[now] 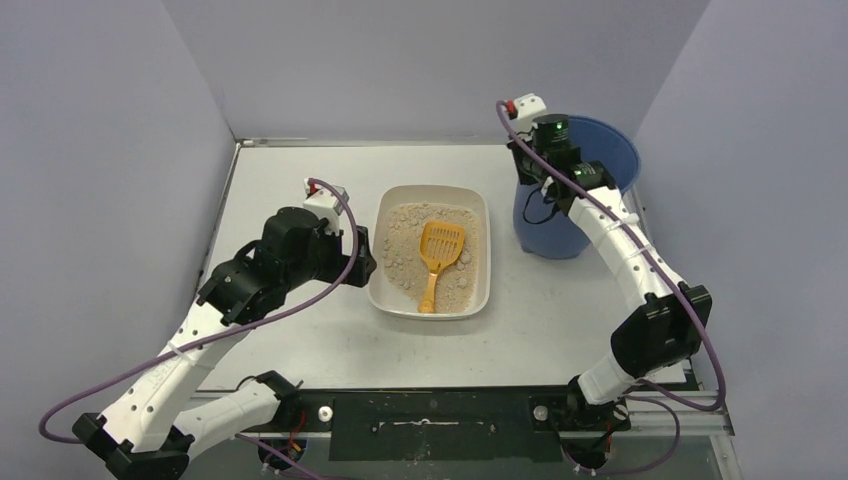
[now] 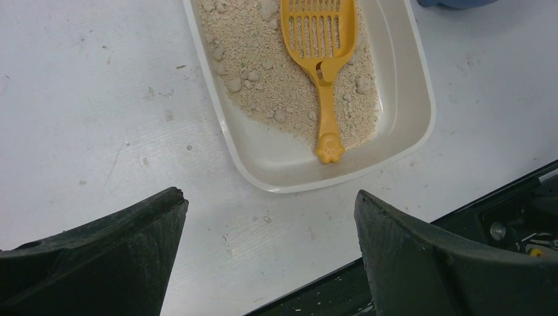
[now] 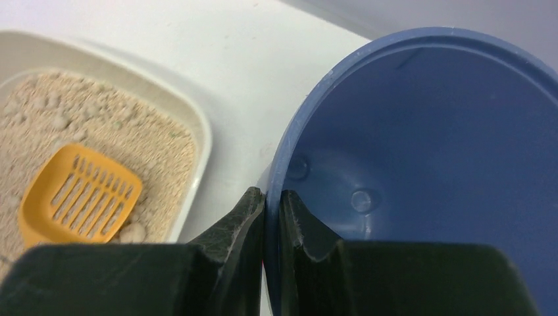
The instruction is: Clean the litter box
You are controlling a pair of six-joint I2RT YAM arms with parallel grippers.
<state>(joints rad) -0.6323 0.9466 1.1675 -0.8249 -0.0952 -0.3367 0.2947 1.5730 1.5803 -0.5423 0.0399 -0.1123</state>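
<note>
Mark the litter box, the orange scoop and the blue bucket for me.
litter box (image 2: 276, 158): left wrist view, bare plastic floor at its near end.
orange scoop (image 1: 437, 262): top view, where slotted head meets handle.
blue bucket (image 1: 555, 235): top view, outer wall facing the arms.

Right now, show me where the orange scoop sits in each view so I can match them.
Top external: scoop at centre, lying in the litter box, handle toward the bottom edge.
Left wrist: top centre, head cut by the upper edge.
Right wrist: lower left, slotted head only.
Shared landmark: the litter box's off-white rim.
</note>
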